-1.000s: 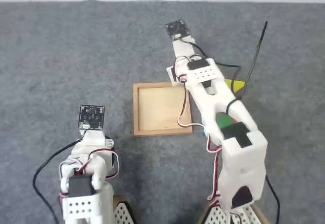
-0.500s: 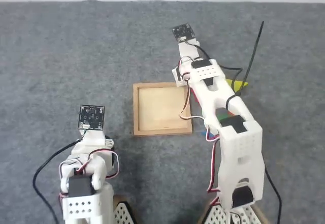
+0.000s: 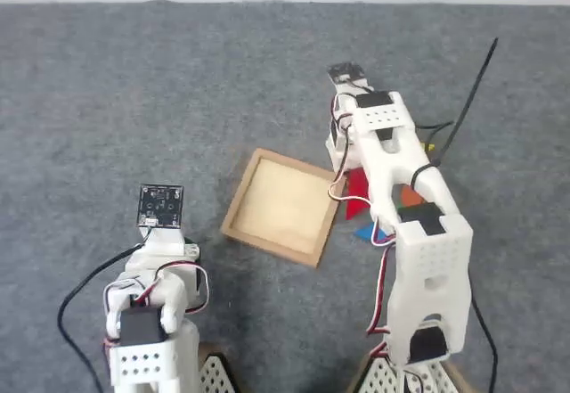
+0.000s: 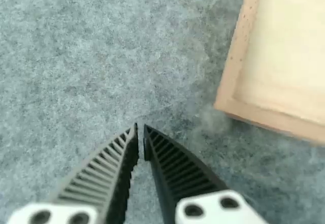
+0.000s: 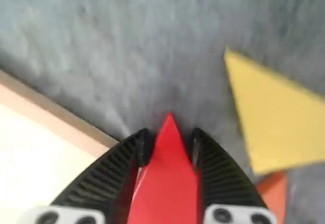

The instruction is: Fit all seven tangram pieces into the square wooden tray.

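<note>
My right gripper [image 5: 169, 132] is shut on a red triangle [image 5: 167, 183], its black fingers pressed against both sides of the piece, just off a corner of the square wooden tray [image 5: 51, 109]. A yellow triangle [image 5: 274, 127] lies on the felt close beyond the red tip, with an orange piece [image 5: 271, 191] beside it. From above, the tray [image 3: 240, 190] sits turned at an angle, empty, with the red triangle [image 3: 356, 194], the orange piece [image 3: 411, 195] and a blue piece [image 3: 369, 231] under the right arm [image 3: 392, 161]. My left gripper [image 4: 140, 130] is shut on nothing, low over bare felt near the tray [image 4: 238, 46].
Grey felt covers the whole table. The left arm [image 3: 150, 304] stays at the near left, a short way from the tray. A black cable [image 3: 468, 99] rises beside the right arm. Open felt lies to the left and behind the tray.
The right arm has swung right. The tray has been turned and pushed nearer. Red, orange and blue pieces have come out from under the arm. The left arm is still.
</note>
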Tool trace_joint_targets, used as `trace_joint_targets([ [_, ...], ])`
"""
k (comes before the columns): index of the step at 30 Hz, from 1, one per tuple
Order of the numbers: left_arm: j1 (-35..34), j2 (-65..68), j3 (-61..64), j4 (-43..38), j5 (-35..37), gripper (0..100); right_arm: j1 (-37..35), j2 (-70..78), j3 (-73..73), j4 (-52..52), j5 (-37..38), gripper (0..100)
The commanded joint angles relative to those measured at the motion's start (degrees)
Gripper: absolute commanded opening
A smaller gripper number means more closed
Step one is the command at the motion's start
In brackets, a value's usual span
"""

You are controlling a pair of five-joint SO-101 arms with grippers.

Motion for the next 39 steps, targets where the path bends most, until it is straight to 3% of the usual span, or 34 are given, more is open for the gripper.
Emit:
trace_joint_targets([
  [1, -0.2, -1.1, -0.7, 0.3, 1.0, 2, 0.7, -7.6, 1.9, 3.4, -0.8, 13.5],
  [12, -0.2, -1.1, -0.7, 0.3, 1.0, 2, 0.6, -36.3, 32.8, -10.6, -0.8, 13.7],
  [20, -0.2, -1.1, -0.7, 0.3, 1.0, 2, -0.3, -33.7, 39.6, -16.0, -1.3, 14.3],
  [28, -0.2, -1.1, -0.7, 0.3, 1.0, 2, -4.2, -28.6, 40.3, -15.6, -6.2, 39.6],
  [37, -0.2, -1.1, -0.7, 0.3, 1.0, 2, -3.3, -28.5, 45.5, -17.2, -6.4, 30.3],
  [39, -0.2, -1.1, -0.7, 0.3, 1.0, 2, -3.0, -28.5, 45.7, -16.9, -9.4, 29.9],
])
